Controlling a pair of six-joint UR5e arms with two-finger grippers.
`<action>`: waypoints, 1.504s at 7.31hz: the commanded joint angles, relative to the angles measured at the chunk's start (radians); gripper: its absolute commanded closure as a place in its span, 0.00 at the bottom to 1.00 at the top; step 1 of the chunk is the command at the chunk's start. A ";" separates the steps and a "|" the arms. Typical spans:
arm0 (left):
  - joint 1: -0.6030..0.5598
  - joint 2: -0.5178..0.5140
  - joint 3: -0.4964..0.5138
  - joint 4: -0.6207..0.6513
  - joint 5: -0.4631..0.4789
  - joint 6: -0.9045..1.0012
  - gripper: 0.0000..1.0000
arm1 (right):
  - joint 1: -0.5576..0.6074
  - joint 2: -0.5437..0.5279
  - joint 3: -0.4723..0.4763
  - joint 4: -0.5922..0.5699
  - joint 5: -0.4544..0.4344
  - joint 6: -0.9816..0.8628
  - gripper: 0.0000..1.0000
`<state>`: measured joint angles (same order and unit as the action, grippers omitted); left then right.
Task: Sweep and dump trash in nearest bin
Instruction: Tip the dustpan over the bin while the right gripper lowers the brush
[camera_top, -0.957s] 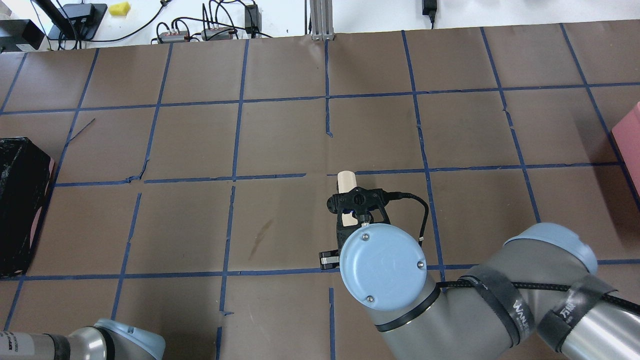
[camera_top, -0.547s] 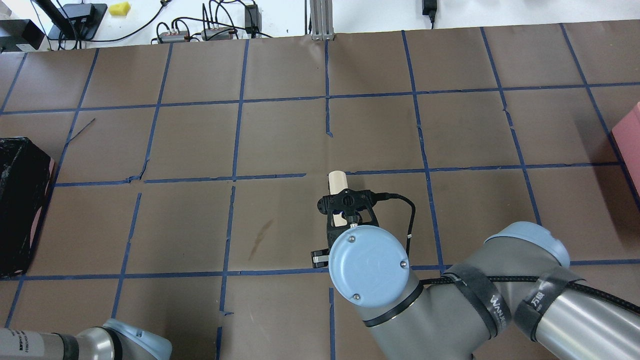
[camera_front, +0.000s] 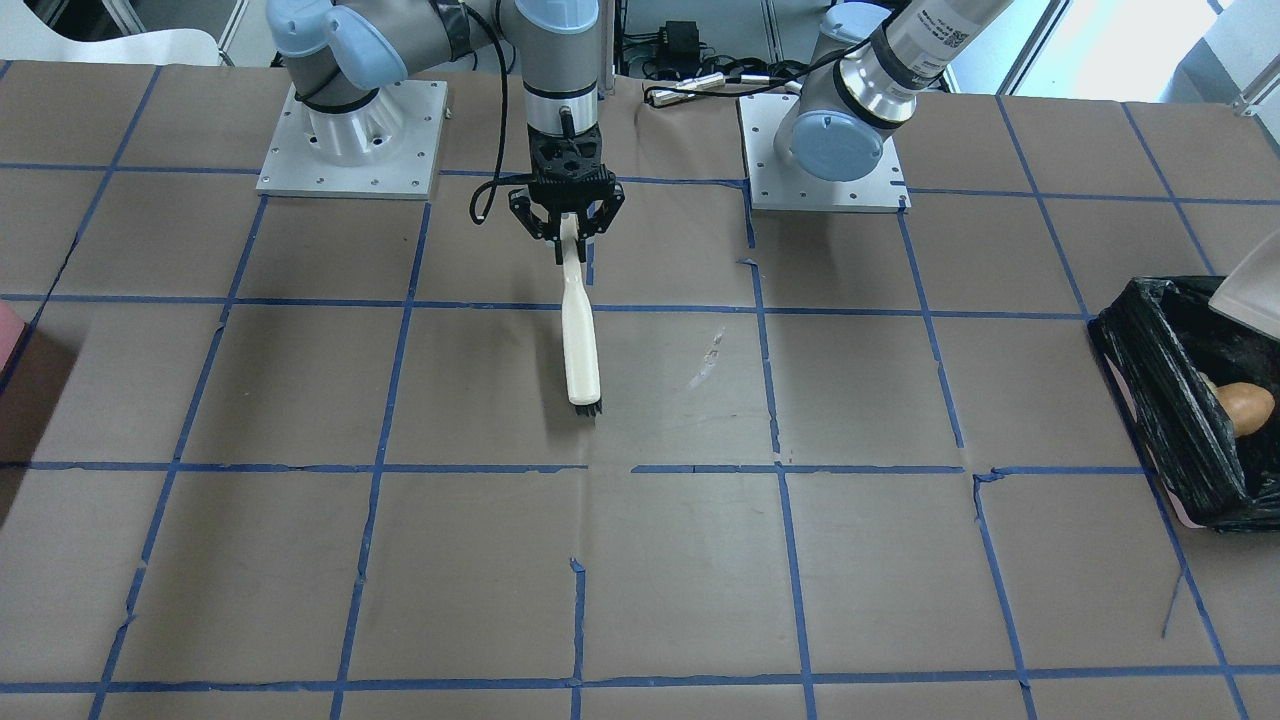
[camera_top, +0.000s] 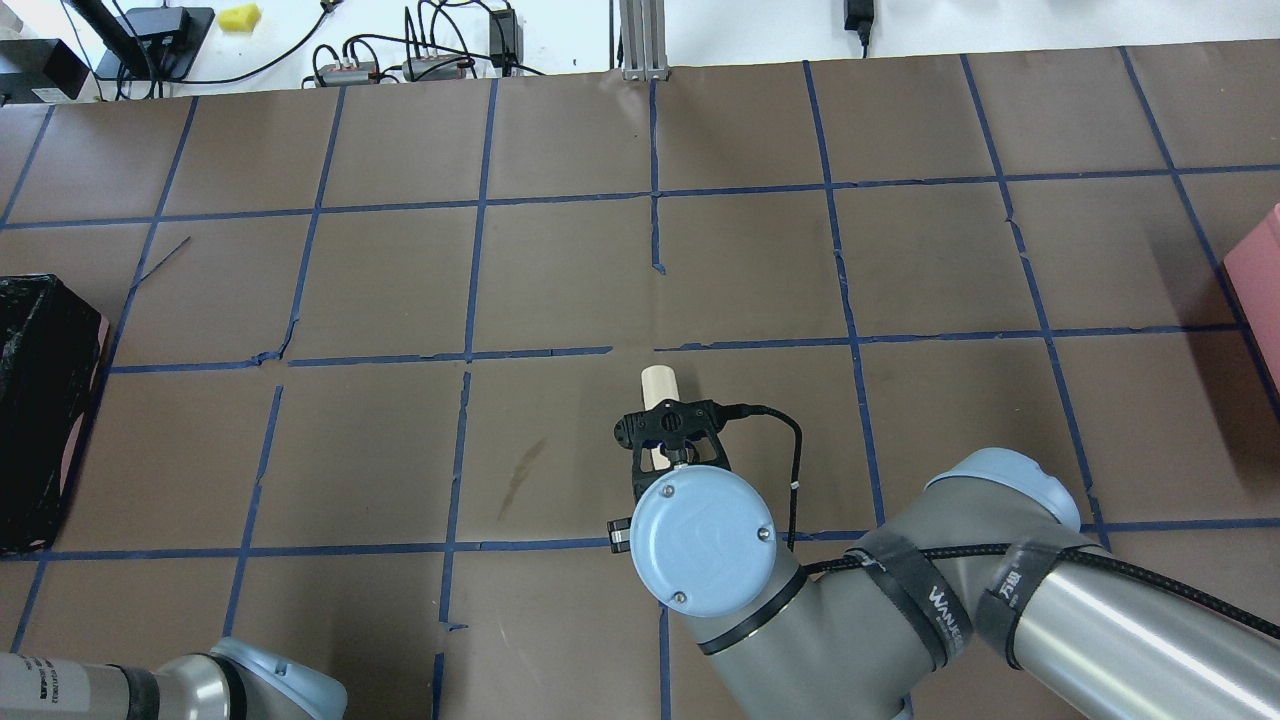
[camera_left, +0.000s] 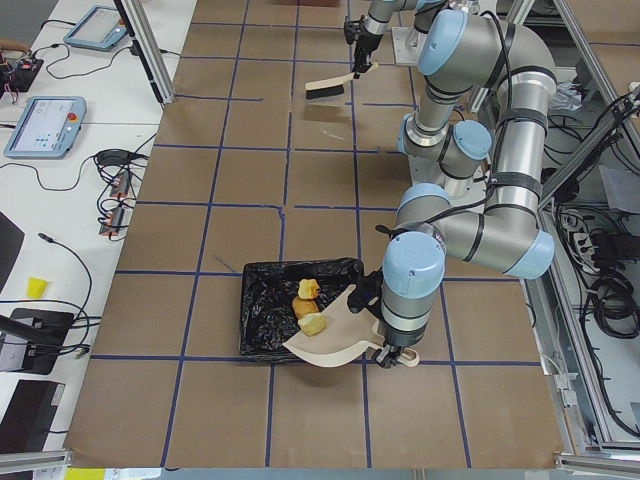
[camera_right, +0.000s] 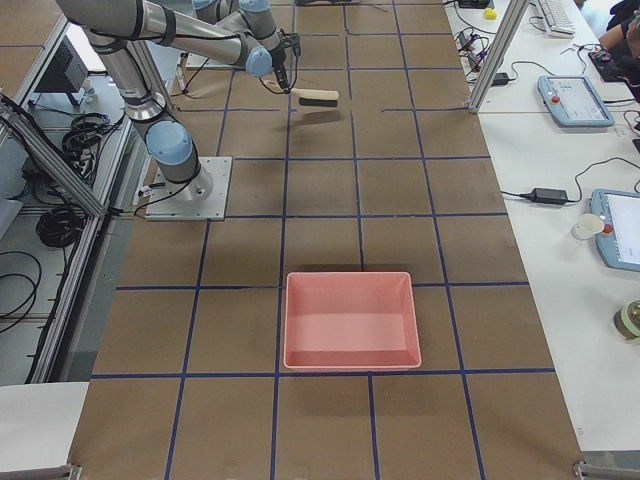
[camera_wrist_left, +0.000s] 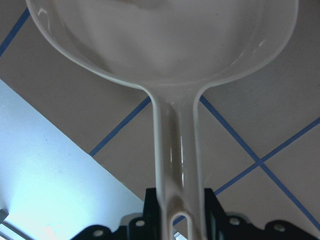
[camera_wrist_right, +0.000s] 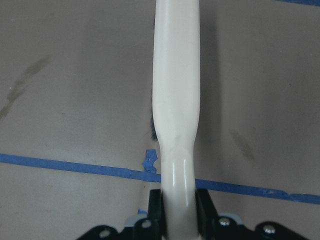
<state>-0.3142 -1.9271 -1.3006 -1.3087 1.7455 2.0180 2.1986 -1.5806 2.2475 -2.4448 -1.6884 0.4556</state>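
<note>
The black-bagged bin (camera_left: 262, 318) stands at the table's left end; it also shows in the front view (camera_front: 1160, 390) and the overhead view (camera_top: 40, 400). Trash lies inside it: an orange-tan lump (camera_front: 1242, 406) and a yellow chunk; a pale yellow one is still at the dustpan's lip. My left gripper (camera_wrist_left: 175, 220) is shut on the handle of the cream dustpan (camera_left: 335, 338), held tilted over the bin's near edge. My right gripper (camera_front: 567, 218) is shut on the cream brush (camera_front: 580, 345) near the table's middle, bristles by the surface. The brush handle also shows in the right wrist view (camera_wrist_right: 176, 100).
A pink tray-like bin (camera_right: 350, 320) stands at the table's right end, seen also at the overhead view's right edge (camera_top: 1265, 270). The two arm bases (camera_front: 350, 140) sit at the robot's side of the table. Brown paper with blue tape lines covers the table.
My right arm has drawn back toward the robot and a little to the left, carrying the brush with it. The left arm's elbow has barely shifted.
</note>
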 joint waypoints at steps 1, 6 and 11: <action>-0.026 0.020 0.015 0.052 0.044 0.017 0.92 | 0.013 0.011 0.009 -0.005 -0.002 0.002 0.82; -0.100 0.040 -0.016 0.080 0.194 0.090 0.92 | 0.013 0.014 0.027 -0.003 0.006 0.017 0.78; -0.183 0.068 -0.029 0.118 0.290 0.094 0.92 | 0.013 0.013 0.023 0.000 0.024 0.044 0.68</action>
<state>-0.4894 -1.8590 -1.3301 -1.1987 2.0332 2.1113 2.2120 -1.5669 2.2730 -2.4439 -1.6739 0.4919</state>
